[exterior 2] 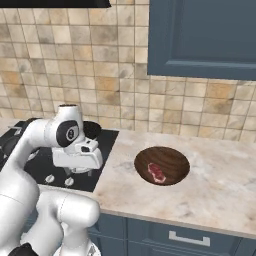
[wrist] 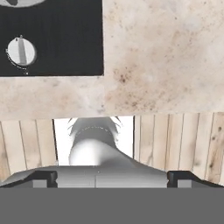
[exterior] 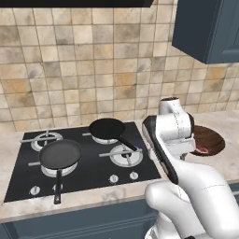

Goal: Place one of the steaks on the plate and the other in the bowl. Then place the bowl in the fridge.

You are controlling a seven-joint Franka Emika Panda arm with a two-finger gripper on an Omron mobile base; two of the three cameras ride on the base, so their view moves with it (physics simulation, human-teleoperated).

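plate (exterior 2: 162, 166): dark brown, round | steak (exterior 2: 156, 172): pinkish-red, on the plate | hand (wrist: 112, 177): spread wide

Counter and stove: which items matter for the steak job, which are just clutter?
Job:
- plate, on the counter right of the stove
- steak, lying on the plate
- tool, open, holding nothing

Clutter:
- two black pans on the burners
- stove with its knobs
- counter

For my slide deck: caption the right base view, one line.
Steak lies on the plate on the counter beside the stove.
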